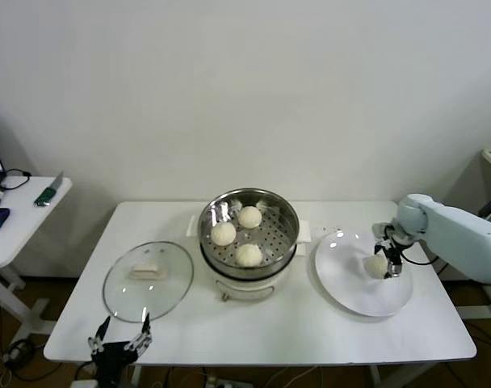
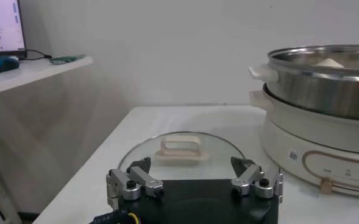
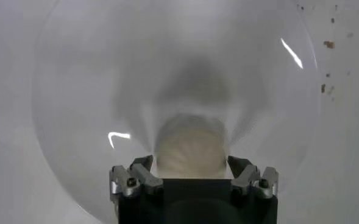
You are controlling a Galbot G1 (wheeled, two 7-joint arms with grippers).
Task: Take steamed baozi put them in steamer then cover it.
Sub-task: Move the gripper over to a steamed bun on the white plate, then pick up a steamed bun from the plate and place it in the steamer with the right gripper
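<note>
Three steamed baozi (image 1: 249,217) lie in the steel steamer (image 1: 290,214) at the table's middle. A fourth baozi (image 1: 377,264) rests on the white plate (image 1: 350,287) to the right. My right gripper (image 1: 387,267) is lowered over that baozi, open, with one finger close on each side. In the right wrist view the baozi (image 3: 190,146) fills the gap of the right gripper (image 3: 190,161) on the plate (image 3: 94,91). My left gripper (image 1: 120,335) waits open at the table's front edge, just short of the glass lid (image 1: 124,295). The left wrist view shows the left gripper (image 2: 190,162) empty before the lid (image 2: 179,159).
The steamer sits on a white electric pot base (image 1: 245,283), also seen as the pot base (image 2: 313,140). A side table (image 1: 19,210) with small items stands off to the left. The plate lies on the table's right side.
</note>
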